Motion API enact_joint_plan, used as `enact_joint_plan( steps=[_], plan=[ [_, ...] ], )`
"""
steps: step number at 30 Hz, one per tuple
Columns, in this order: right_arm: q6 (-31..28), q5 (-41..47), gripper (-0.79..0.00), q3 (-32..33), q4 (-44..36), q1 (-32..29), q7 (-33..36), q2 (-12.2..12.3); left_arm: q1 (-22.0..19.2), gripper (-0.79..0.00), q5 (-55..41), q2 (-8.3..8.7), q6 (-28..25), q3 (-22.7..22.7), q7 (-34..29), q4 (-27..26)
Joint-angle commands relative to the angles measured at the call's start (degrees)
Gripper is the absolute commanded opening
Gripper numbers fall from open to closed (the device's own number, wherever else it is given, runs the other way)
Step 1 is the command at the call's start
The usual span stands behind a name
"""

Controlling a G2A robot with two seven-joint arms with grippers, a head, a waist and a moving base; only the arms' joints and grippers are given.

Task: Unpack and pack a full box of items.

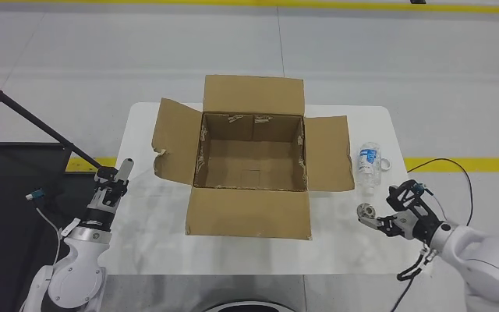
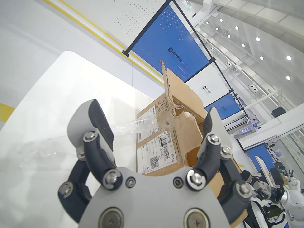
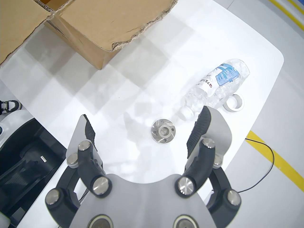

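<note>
An open, empty cardboard box (image 1: 249, 160) stands in the middle of the white table (image 1: 152, 234), all four flaps folded out. To its right lie a crushed clear plastic bottle (image 1: 368, 161) (image 3: 215, 84), a small white ring (image 1: 384, 164) (image 3: 234, 102) and a round metal flange (image 1: 366, 211) (image 3: 163, 131). My right gripper (image 1: 390, 207) (image 3: 144, 113) hovers open just short of the flange, holding nothing. My left gripper (image 1: 115, 173) (image 2: 154, 105) is open and empty at the table's left edge, facing the labelled side of the box (image 2: 159, 143).
A torn flap (image 3: 114, 8) of the box overhangs the table near the right arm. A strip of clear tape (image 2: 133, 126) hangs off the box wall on the left. A black cable (image 1: 456, 168) runs over the floor at the right. Bare tabletop lies left of the box.
</note>
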Motion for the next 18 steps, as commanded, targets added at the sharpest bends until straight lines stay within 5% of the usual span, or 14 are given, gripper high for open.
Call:
enact_joint_plan(
  steps=[1, 11, 12, 13, 18],
  plan=[
    [3.73, -2.57, 0.000, -1.27, 0.60, 0.76, 1.42, 0.03, 0.00, 0.000, 0.00, 0.00, 0.00, 0.00, 0.00, 0.00],
    [4.76, -2.91, -0.015, -6.25, 9.24, 6.86, 6.71, 0.71, 0.00, 0.000, 0.00, 0.00, 0.00, 0.00, 0.00, 0.00],
    [4.91, -3.26, -0.379, -6.99, 9.80, 7.47, 6.98, 0.73, 0.00, 0.000, 0.00, 0.00, 0.00, 0.00, 0.00, 0.00],
    [4.98, -3.36, -0.480, -7.51, 10.55, 8.06, 6.99, 0.76, 0.00, 0.000, 0.00, 0.00, 0.00, 0.00, 0.00, 0.00],
    [5.17, -4.27, -0.594, -9.73, 13.13, 10.00, 7.19, 0.91, 0.00, 0.000, 0.00, 0.00, 0.00, 0.00, 0.00, 0.00]
  ],
)
